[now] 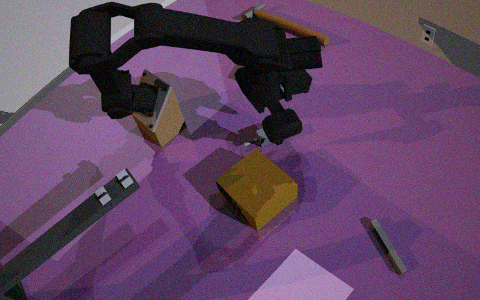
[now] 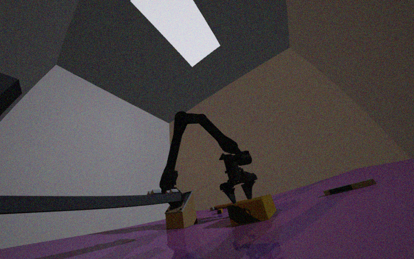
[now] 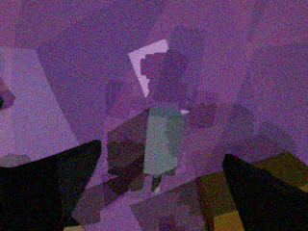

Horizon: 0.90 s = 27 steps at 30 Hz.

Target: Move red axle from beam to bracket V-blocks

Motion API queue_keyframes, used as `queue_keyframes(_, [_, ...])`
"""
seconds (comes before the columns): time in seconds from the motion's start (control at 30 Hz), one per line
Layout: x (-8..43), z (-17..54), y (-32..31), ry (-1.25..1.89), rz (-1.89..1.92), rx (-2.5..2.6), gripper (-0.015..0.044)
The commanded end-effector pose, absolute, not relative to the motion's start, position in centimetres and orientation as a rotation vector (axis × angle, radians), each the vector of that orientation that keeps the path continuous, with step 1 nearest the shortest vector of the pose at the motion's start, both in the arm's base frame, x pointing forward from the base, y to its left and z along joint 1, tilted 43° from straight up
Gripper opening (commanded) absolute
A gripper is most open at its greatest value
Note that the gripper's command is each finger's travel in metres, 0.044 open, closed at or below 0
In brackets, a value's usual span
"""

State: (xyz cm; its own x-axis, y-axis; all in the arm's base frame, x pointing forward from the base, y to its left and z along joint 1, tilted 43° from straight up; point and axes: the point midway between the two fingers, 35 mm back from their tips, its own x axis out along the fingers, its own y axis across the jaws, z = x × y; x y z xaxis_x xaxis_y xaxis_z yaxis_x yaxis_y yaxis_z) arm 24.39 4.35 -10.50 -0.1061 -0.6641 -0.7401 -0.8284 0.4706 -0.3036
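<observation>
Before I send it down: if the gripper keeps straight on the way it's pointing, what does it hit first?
Probably the grey-green block, centred between the open fingers of the gripper; how far below is unclear.

There were two notched blocks (image 1: 126,182) (image 2: 151,192), one long dark bar (image 1: 70,222) (image 2: 76,204), one yellow block (image 1: 256,177) (image 2: 267,206), one tan block (image 1: 172,120) (image 2: 190,210), one hammer (image 1: 290,26) (image 2: 221,206), one grey-handled item (image 1: 263,137) (image 3: 161,144), one short flat bar (image 1: 388,245) (image 2: 363,183), one wall socket (image 1: 428,34) and one robot arm (image 1: 198,31) (image 2: 210,131).
</observation>
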Motion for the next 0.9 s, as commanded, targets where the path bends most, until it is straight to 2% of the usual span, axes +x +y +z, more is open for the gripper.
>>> queue_keyframes(0.0, [24.2,-11.0,3.8,1.837,0.237,-1.267,0.044])
queue_keyframes(0.57, [23.9,-12.8,2.1,1.837,0.235,-1.268,0.044])
queue_keyframes(0.87, [23.9,-12.8,2.1,1.837,0.235,-1.268,0.0204])
